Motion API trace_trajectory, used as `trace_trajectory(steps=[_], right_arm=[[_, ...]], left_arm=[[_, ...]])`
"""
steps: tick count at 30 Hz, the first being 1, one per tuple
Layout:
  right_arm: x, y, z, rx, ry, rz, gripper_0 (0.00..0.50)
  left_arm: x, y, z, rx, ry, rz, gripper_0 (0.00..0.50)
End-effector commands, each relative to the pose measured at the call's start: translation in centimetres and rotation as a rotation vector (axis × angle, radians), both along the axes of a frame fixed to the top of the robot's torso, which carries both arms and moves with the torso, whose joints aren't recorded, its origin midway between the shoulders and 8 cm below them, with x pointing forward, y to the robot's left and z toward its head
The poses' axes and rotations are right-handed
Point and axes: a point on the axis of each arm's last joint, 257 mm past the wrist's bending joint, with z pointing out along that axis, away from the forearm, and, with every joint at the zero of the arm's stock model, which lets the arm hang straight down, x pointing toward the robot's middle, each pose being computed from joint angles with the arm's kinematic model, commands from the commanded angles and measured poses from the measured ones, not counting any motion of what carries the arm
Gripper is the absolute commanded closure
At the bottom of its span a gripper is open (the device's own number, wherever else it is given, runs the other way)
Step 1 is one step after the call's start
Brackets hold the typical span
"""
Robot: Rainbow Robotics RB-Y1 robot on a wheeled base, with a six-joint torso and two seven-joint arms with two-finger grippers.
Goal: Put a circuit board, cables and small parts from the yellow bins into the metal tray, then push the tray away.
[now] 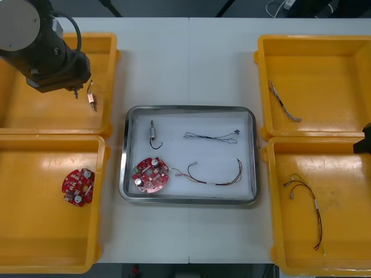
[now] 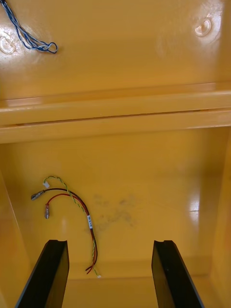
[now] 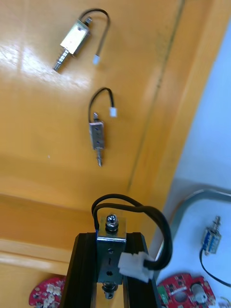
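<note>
Tray [image 1: 188, 108] at table centre, board [image 1: 151, 175] at its 7 o'clock. My left gripper [image 3: 110, 238] is over the 10 o'clock bin [image 1: 35, 113], clamping a small metal part [image 3: 110, 252]. Right gripper [image 2: 109, 243] has jaws wide over the 4 o'clock bin [image 2: 144, 168]. Cable [image 2: 79, 204] tag unreadable.

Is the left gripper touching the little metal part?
Touching. The left wrist view shows the left gripper shut on the small metal part, pressing both its sides.

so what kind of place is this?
Likely an electronics kitting bench: yellow bins flank a metal tray holding a red circuit board; the left gripper grips a small metal part.
</note>
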Motion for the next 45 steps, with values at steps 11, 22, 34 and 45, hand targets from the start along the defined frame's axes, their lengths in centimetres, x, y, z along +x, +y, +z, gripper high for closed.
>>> trace_trajectory(steps=[11, 22, 34, 45], right_arm=[[-0.1, 0.1, 0.6, -0.026, -0.022, 0.045, 0.0], [-0.1, 0.1, 0.6, -0.026, -0.022, 0.045, 0.0], [-0.1, 0.1, 0.6, -0.026, -0.022, 0.045, 0.0], [-0.1, 0.1, 0.6, -0.026, -0.022, 0.045, 0.0]], left_arm=[[-2.2, -11.7, 0.0, -0.203, -0.015, 0.006, 0.5], [-3.1, -16.0, -3.2, -0.189, -0.05, 0.002, 0.5], [-3.5, -18.0, -7.1, -0.087, -0.078, -0.011, 0.5], [-3.9, -19.8, -10.6, -0.085, -0.102, -0.019, 0.5]])
